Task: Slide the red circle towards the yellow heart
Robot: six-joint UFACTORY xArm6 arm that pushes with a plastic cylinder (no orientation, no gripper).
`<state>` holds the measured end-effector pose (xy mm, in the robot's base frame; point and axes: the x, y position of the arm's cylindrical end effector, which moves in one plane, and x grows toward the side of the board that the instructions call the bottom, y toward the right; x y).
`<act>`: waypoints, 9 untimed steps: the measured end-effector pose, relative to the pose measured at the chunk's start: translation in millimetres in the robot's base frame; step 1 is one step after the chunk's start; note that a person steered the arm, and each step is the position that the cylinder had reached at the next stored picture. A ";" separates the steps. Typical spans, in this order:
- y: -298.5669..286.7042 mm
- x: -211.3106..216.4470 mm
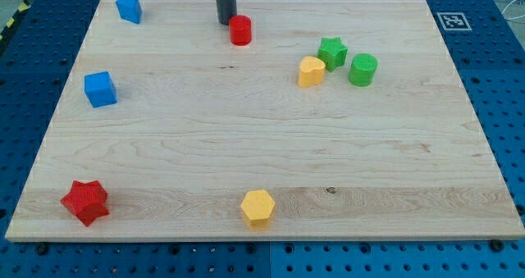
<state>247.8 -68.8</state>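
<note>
The red circle (240, 30) stands near the view's top, a little left of the middle. My tip (225, 22) is right beside it on its upper left, touching or nearly touching it. The yellow heart (311, 71) lies to the lower right of the red circle, with a green star (332, 52) that touches its upper right side.
A green cylinder (362, 69) stands right of the yellow heart. A blue block (129, 8) is at the top left and a blue cube (100, 89) at the left. A red star (85, 202) and a yellow hexagon (257, 208) lie near the bottom edge.
</note>
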 end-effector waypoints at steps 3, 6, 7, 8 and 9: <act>16.2 20.5; 30.5 50.2; 34.0 51.7; 23.7 67.7; 22.3 85.3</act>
<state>333.1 -46.5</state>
